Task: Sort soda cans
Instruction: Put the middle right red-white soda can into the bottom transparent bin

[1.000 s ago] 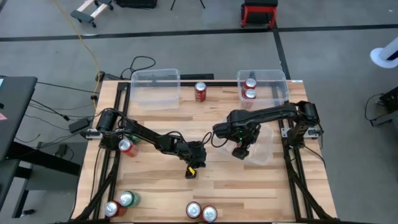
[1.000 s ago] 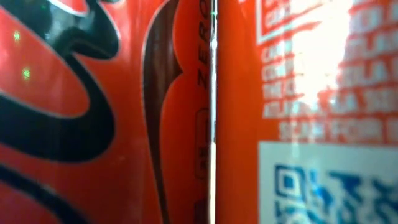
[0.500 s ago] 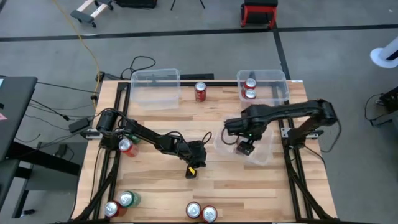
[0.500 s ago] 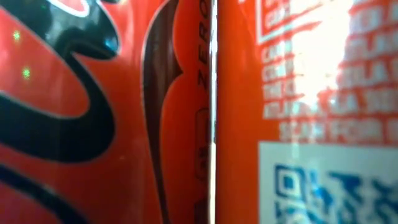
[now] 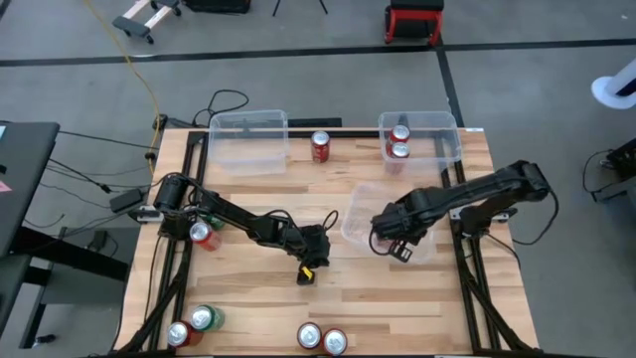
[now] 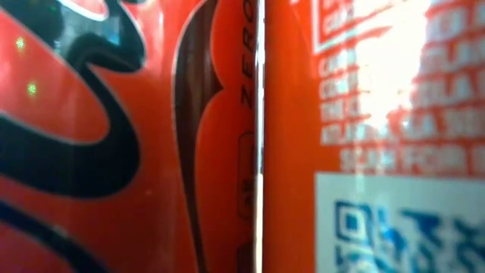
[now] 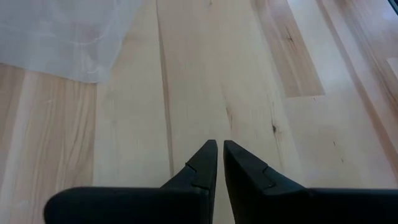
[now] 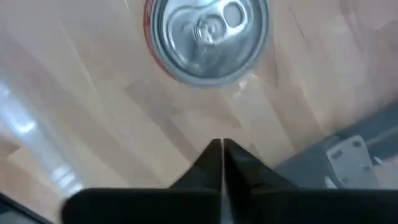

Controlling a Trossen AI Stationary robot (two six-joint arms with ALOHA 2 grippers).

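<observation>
Wooden desk (image 5: 338,288) carries a clear bin (image 5: 360,225) under the right hand (image 5: 391,246), pressed together and empty just beside the bin's red can (image 8: 206,38), which a careless sweep could topple.

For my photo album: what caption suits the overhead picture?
Two robot arms reach over a wooden table scattered with soda cans and clear bins.

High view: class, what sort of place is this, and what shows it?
Probably a robotics lab or workshop: a wooden table on a grey taped floor, loose cables trailing across it, and clear bins with soda cans set out.
</observation>
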